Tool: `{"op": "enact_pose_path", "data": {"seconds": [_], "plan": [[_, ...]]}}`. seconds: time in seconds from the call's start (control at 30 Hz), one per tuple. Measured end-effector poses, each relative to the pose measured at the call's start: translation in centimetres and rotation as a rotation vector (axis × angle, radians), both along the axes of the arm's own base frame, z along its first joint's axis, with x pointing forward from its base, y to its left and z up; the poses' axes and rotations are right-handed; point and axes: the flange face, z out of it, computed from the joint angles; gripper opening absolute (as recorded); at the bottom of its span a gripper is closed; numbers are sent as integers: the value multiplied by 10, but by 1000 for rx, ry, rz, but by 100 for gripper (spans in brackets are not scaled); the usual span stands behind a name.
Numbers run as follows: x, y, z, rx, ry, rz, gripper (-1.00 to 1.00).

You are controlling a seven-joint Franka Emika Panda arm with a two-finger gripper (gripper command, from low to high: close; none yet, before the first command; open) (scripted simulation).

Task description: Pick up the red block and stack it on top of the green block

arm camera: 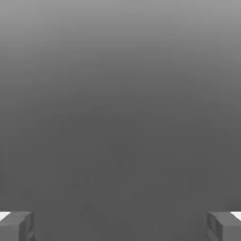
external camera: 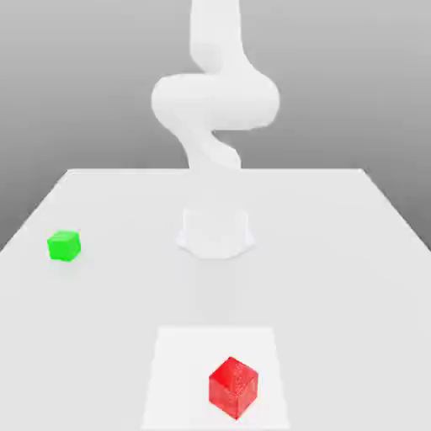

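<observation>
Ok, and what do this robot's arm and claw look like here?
The Franka Panda arm is plain white with smooth, rounded segments and a flared base; no cables or markings can be made out. The claw has two blocky dark grey fingers, with a white patch beside each.

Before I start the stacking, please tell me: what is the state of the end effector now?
End effector: open, holding nothing.

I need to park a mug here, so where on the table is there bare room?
The table is bare between the arm's base and its exterior-view right edge, and between the green block and base. The white patch holding the red block is tighter.
</observation>
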Motion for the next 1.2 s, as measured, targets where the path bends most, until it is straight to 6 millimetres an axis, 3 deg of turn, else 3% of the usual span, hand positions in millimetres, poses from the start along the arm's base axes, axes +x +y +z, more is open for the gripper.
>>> {"op": "enact_pose_path", "data": {"seconds": [0.17, 0.37, 0.57, 0.77, 0.93, 0.97, 1.2], "plan": [[57, 5, -94, 35, 151, -129, 0], [95, 6, -213, 87, 321, -273, 0], [101, 7, -332, 153, 489, -413, 0], [78, 17, -441, 236, 657, -547, 0], [74, 19, -506, 255, 687, -574, 0], [73, 20, -518, 254, 688, -574, -100], [73, 20, -520, 254, 687, -574, -100]]}}
